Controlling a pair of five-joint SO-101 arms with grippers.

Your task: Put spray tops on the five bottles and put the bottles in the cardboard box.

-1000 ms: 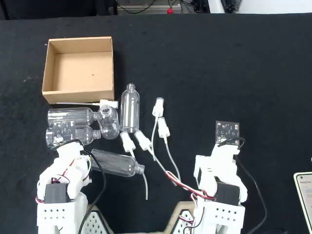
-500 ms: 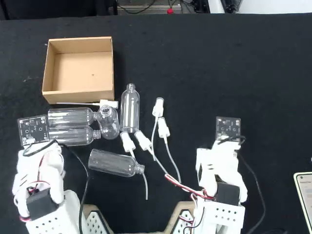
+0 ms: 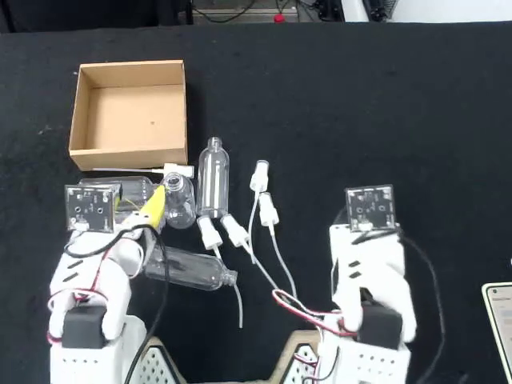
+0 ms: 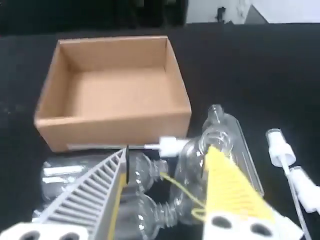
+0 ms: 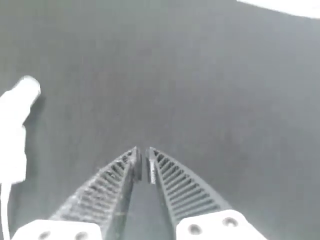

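Left gripper (image 4: 165,152), open, hung over two bottles (image 4: 142,172) lying along 9-to-3 o'clock; right gripper (image 5: 143,155), closed, sat well apart.

Light: even and diffuse throughout.
Shadows: faint, seen inside the cardboard box (image 3: 128,156).
Glare: small highlights on clear bottles (image 3: 212,180).
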